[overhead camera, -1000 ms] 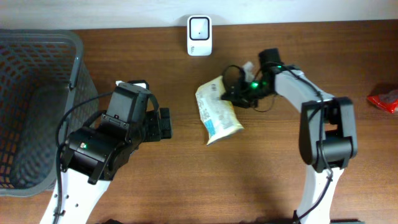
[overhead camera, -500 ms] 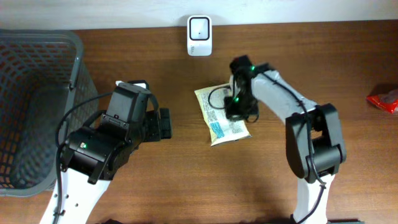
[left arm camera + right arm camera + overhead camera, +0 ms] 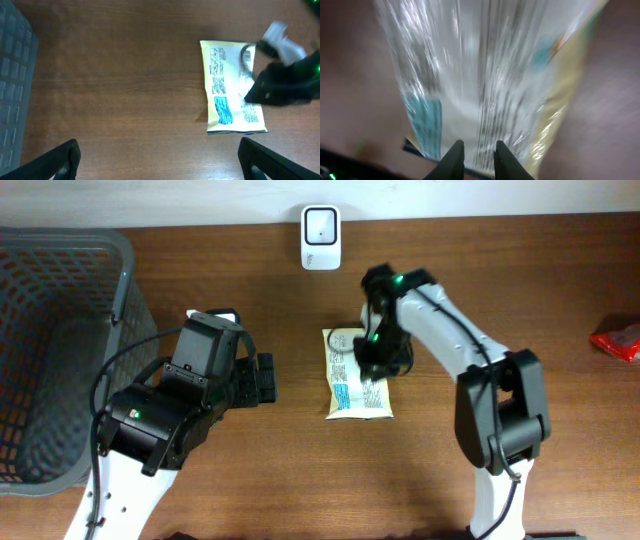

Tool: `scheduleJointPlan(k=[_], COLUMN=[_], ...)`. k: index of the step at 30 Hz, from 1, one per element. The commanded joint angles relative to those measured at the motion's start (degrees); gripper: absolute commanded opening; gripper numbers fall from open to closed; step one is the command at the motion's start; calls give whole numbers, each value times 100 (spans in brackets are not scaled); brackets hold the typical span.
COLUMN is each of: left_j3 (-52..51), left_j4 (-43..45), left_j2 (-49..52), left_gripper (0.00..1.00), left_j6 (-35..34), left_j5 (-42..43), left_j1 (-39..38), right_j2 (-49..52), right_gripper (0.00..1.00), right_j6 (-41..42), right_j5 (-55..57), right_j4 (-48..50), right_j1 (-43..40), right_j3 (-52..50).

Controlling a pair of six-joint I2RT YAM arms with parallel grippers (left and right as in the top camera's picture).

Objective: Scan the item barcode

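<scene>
A basket (image 3: pixel 60 330) stands far left. The left end effector (image 3: pixel 262 378) hangs released, fingers wide. The packet (image 3: pixel 350 388) lies flat mid-counter (image 3: pixel 240 270), below the scanner (image 3: pixel 320 225). The right end effector (image 3: pixel 372 352) is over the packet's upper right, fingers narrowly apart; I cannot tell whether it grips.

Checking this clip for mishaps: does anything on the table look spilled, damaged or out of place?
Nothing looks spilled or torn. The pouch lies flat, print up, partly under the right gripper. The only stray thing is a red packet far off to the right, away from the scanner.
</scene>
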Motion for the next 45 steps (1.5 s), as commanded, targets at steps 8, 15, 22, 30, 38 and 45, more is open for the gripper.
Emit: scheduleJointPlan(k=[8,15,22,30,38,45], left_j3=[9,9,9,9,9,9], left_j4=[-11,-11,-11,-11,-11,-11], left_j2=[-17,-17,-17,-17,-17,-17], left_gripper=[99,99,99,99,99,99], left_j6=[-68,-68,-68,-68,-68,-68], left_j5=[-24,-24,-24,-24,-24,-24], left_j1=[9,9,9,9,9,9], right_j2=[-122,-33,-4,-131,-131,-131], right_gripper=[4,53,42,99,99,68], right_j6=[365,-240,494,-289,-538,1335], right_j5=[243,577,1696,1663,-1777,-815], right_j4=[118,-33,2094,-372,1808,3139], right_j1=[411,-811,-577,-1196,-1438,-1438], right_j3=[-146,837,-610,951,-1657,-2557])
